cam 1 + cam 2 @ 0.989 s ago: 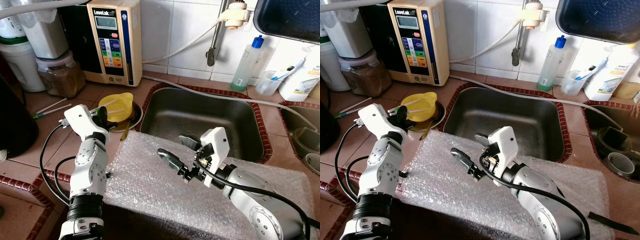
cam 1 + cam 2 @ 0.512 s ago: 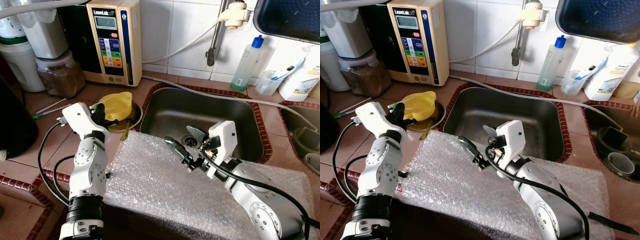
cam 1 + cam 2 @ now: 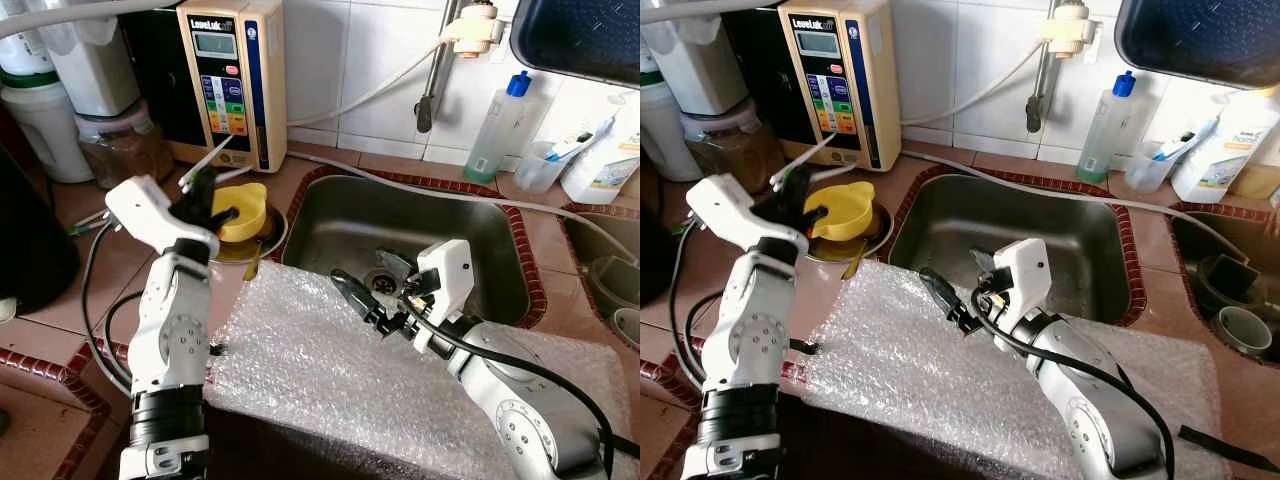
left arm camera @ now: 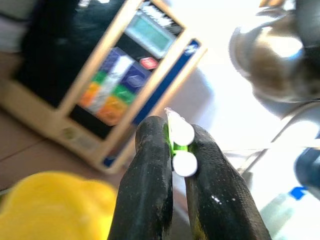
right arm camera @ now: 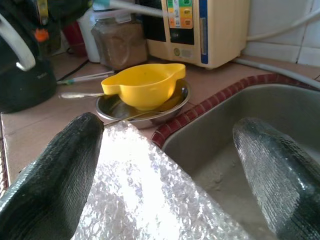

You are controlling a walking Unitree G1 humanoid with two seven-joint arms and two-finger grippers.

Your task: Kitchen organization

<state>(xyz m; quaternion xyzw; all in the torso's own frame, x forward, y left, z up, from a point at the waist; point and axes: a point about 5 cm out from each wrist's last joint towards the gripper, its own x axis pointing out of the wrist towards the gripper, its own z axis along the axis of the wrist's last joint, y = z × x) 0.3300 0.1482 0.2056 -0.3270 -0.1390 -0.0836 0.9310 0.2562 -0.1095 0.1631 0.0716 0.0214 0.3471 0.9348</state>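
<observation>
My left gripper [image 3: 203, 182] is raised above the counter, shut on a pair of white chopsticks [image 3: 212, 158] with green ends. They point up toward the water ionizer. In the left wrist view the fingers [image 4: 150, 180] pinch the two round chopstick ends [image 4: 181, 145]. Just below sits a yellow bowl [image 3: 240, 208] in a steel dish [image 3: 264, 238]. My right gripper [image 3: 368, 280] hovers open over the bubble wrap [image 3: 320, 380] at the sink's near edge, holding nothing. Its wrist view shows the wide gap [image 5: 165, 170] and the yellow bowl [image 5: 145, 87] ahead.
A steel sink [image 3: 450, 235] lies behind the bubble wrap. The water ionizer [image 3: 228, 80], a brown jar [image 3: 125, 150] and a black kettle [image 3: 30, 240] stand at the back left. Another chopstick pair [image 5: 87, 77] lies on the counter. A green bottle [image 3: 495, 125] stands behind the sink.
My left gripper has risen from beside the yellow bowl, lifting the chopsticks with it. My right gripper has shifted slightly toward the sink and stays open.
</observation>
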